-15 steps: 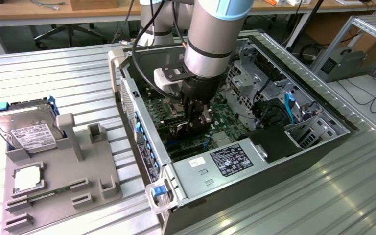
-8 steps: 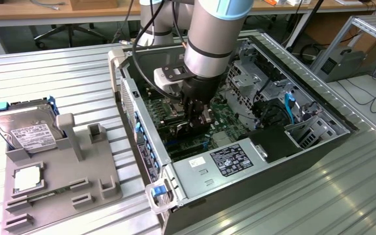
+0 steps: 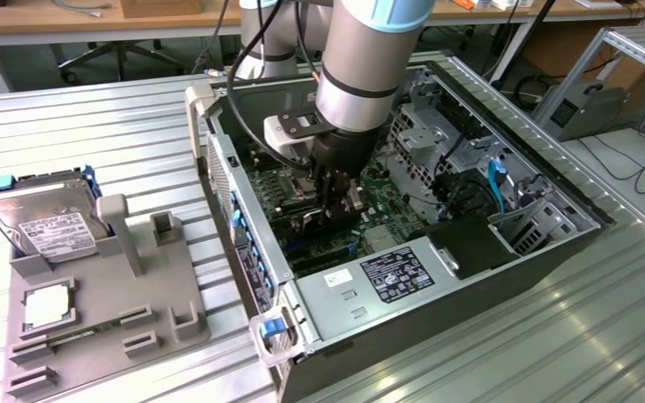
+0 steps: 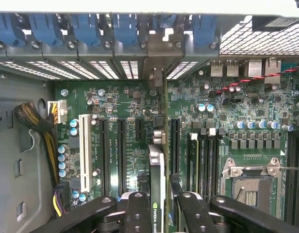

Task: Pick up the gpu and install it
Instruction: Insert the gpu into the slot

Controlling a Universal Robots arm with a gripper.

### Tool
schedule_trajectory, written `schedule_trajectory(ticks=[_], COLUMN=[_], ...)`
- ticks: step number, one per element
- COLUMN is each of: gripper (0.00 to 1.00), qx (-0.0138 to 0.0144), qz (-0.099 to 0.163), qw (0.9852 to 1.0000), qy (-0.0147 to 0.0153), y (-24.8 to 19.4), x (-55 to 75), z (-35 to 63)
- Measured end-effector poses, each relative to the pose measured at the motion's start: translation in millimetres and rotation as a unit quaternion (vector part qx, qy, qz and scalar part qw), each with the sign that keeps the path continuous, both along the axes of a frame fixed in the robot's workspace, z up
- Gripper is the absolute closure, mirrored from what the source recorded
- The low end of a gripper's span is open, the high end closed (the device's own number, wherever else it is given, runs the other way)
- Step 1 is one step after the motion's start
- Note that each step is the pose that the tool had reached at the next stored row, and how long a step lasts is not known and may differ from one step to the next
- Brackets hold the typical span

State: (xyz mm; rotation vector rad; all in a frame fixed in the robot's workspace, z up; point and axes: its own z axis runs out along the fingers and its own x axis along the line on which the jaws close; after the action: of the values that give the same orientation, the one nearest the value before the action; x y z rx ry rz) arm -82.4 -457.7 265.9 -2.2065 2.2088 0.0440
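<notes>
The gpu [image 4: 157, 170] is seen edge-on in the wrist view, a thin card standing upright over the green motherboard [image 4: 237, 111]. Its silver bracket end [image 4: 156, 75] reaches the rear slot wall of the case. My gripper [image 4: 158, 209] is shut on the card, with one black finger [image 4: 137, 208] on each side. The card stands in line with the black expansion slots, just beside one long slot [image 4: 174, 141]. In the exterior view my gripper [image 3: 341, 210] is down inside the open computer case [image 3: 569, 201], over the motherboard's middle.
A grey holder tray [image 3: 98, 311] lies at the exterior view's left, with a hard drive [image 3: 43, 218] and a small silver CPU chip [image 3: 48, 306]. Inside the case are the power supply [image 3: 385, 273], an empty CPU socket [image 4: 249, 184], a white slot [image 4: 84, 150] and braided cables [image 4: 33, 121].
</notes>
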Motion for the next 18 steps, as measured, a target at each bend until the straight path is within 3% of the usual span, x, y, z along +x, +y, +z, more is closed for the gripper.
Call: schedule_trajectory(ticks=[6,12,18], gripper=[0.74,0.74,0.74], qx=[0.0004,0.0016,0.0016], qz=[0.0,0.001,0.001], qw=[1.0,0.9999,0.9999], qy=[-0.0064,-0.011,-0.0115], y=[-0.3,-0.3,-0.4], x=[-0.3,-2.3,-2.6], z=[-1.4,-1.6,-2.0])
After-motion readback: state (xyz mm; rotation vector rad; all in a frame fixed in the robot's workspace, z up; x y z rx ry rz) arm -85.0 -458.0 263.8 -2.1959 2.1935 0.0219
